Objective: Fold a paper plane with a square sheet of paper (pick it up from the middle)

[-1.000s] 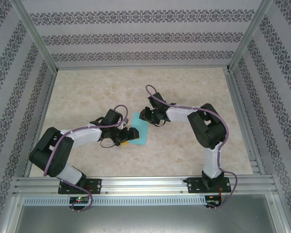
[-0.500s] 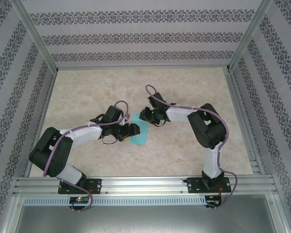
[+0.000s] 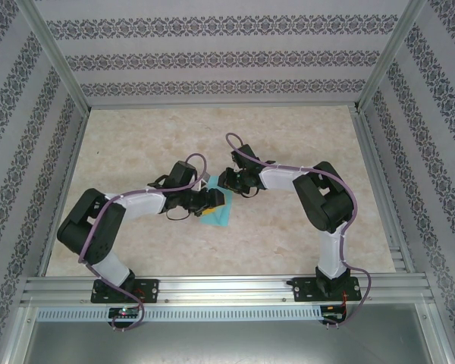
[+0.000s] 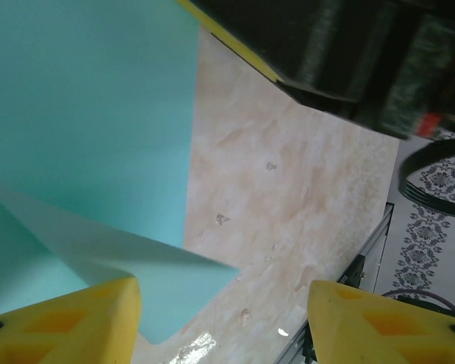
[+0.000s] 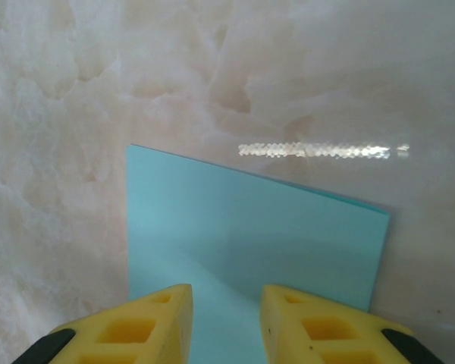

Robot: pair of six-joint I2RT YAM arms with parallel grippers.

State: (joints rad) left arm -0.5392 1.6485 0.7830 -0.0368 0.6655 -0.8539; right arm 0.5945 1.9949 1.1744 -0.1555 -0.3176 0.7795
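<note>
While left fingers point(image 4: 379, 322) gape, paper point(image 4: 83, 114) (turquoise) lies part-folded.

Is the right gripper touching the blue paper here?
Cannot tell. In the right wrist view the right gripper sits over the near part of the paper, but nothing there shows plainly whether its fingers press on the sheet or hover above it.

One square sheet of paper point(image 3: 221, 218), turquoise, is the single item on one marble-patterned table point(image 3: 303, 129). Two robot arms work the scene: one left arm point(image 3: 133, 205) and one right arm point(image 3: 318, 193). They carry two grippers, one left gripper point(image 3: 211, 200) and one right gripper point(image 3: 226, 180). Each gripper has two yellow fingers point(image 5: 129, 330), four in all. Three patterned walls point(image 3: 227, 61) complete the count.
</note>
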